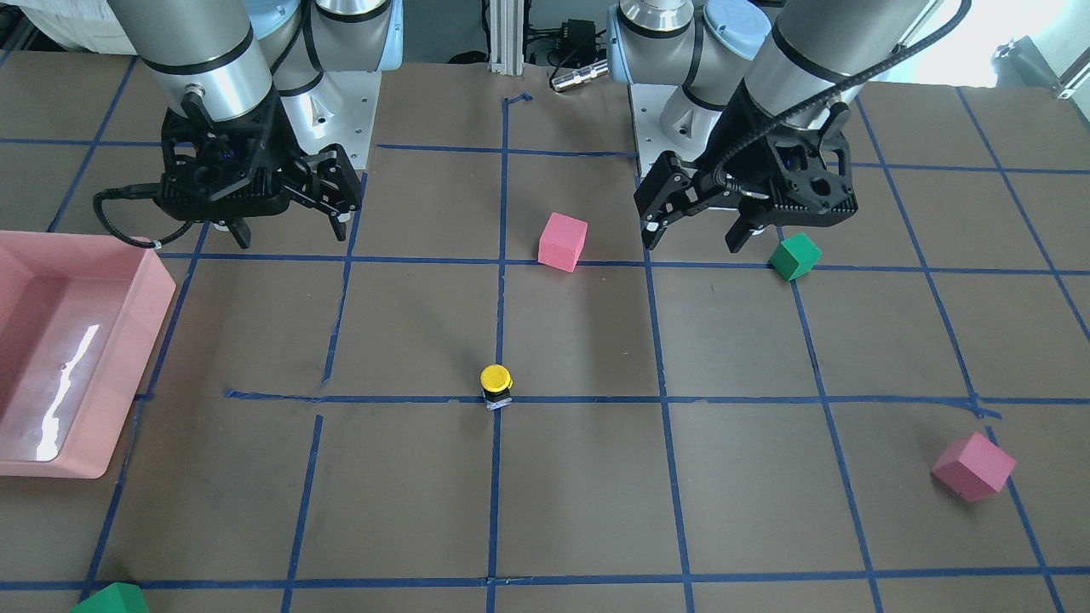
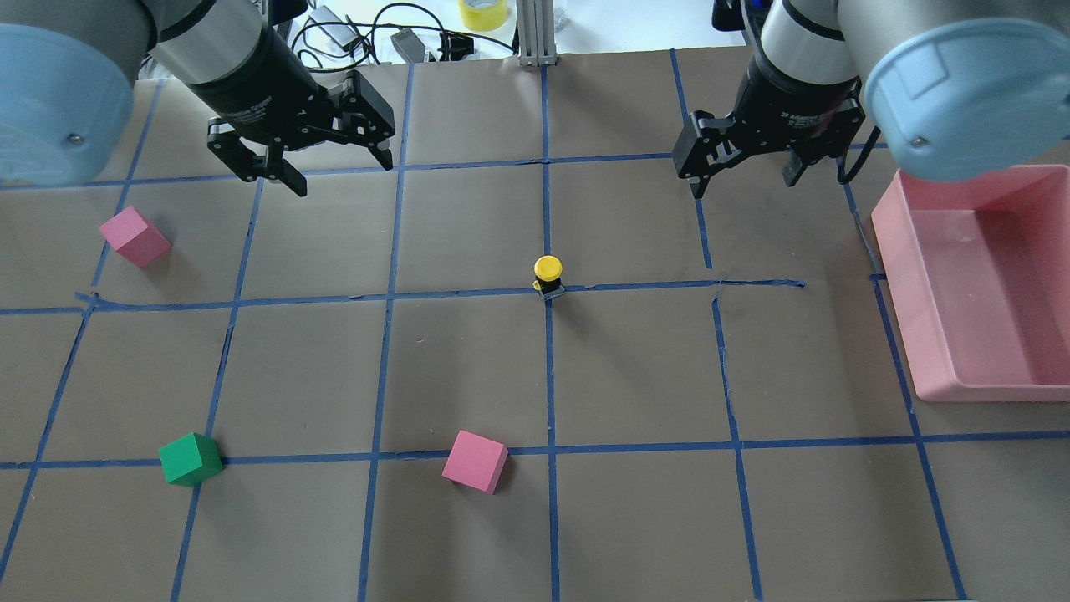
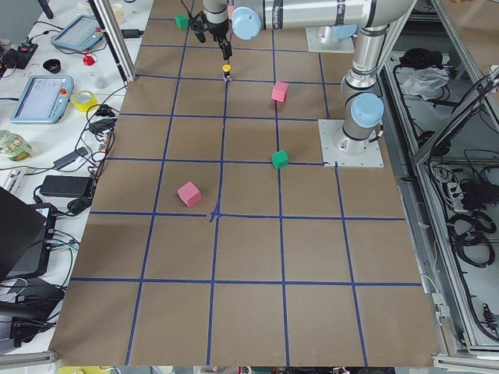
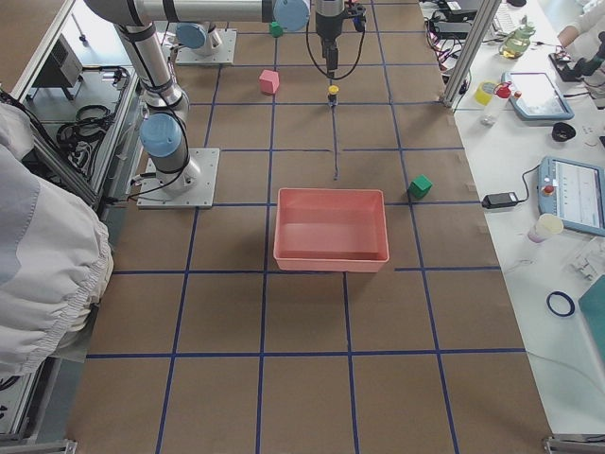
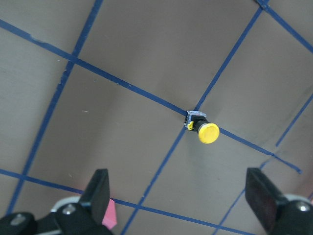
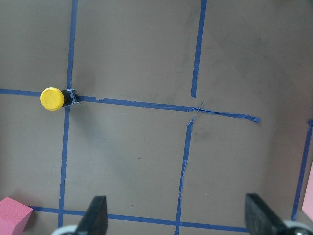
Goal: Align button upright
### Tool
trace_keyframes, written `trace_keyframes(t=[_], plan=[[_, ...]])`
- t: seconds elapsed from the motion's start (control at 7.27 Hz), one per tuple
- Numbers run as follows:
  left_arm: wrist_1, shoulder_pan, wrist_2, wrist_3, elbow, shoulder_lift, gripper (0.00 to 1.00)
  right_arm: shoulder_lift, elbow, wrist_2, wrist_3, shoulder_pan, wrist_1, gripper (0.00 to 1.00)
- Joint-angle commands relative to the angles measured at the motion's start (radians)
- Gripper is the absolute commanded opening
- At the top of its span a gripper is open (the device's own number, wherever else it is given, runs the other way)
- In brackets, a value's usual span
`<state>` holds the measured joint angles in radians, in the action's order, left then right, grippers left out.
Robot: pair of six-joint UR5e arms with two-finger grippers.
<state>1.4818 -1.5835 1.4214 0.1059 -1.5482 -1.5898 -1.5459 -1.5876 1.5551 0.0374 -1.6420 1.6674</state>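
Observation:
The button (image 2: 548,275) has a round yellow cap on a black body. It stands upright on a blue tape crossing at the table's middle, cap up. It also shows in the front view (image 1: 496,385), the left wrist view (image 5: 204,129) and the right wrist view (image 6: 55,98). My left gripper (image 2: 343,173) is open and empty, raised well off to the button's far left. My right gripper (image 2: 742,182) is open and empty, raised off to its far right. Neither touches the button.
A pink tray (image 2: 899,276) sits at the table's right side. Pink cubes (image 2: 135,237) (image 2: 475,461) and a green cube (image 2: 191,459) lie on the left and near parts. Another green cube (image 1: 111,600) lies at the far edge.

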Motion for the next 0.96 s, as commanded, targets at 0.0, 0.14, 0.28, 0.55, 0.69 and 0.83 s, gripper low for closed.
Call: trace_keyframes(t=[0.0, 0.14, 0.28, 0.55, 0.69, 0.83], plan=[[-0.032, 0.002, 0.184, -0.072, -0.007, 0.042, 1.00, 0.000, 0.000, -0.001, -0.004, -0.001, 0.000, 1.00], [-0.032, 0.002, 0.197, -0.072, -0.009, 0.044, 1.00, 0.000, 0.000, -0.003, -0.004, -0.001, 0.000, 1.00], [-0.034, 0.000, 0.200, -0.071, -0.009, 0.045, 1.00, 0.000, 0.000, -0.004, -0.002, -0.002, 0.002, 1.00], [-0.034, 0.000, 0.202, -0.061, -0.007, 0.044, 1.00, -0.002, 0.000, -0.007, -0.004, -0.002, 0.002, 1.00], [-0.032, 0.000, 0.194, -0.063, -0.009, 0.044, 1.00, 0.000, -0.002, -0.007, -0.014, -0.006, 0.002, 1.00], [-0.034, 0.000, 0.194, -0.072, -0.010, 0.044, 1.00, 0.009, -0.005, -0.016, -0.016, -0.016, 0.009, 1.00]])
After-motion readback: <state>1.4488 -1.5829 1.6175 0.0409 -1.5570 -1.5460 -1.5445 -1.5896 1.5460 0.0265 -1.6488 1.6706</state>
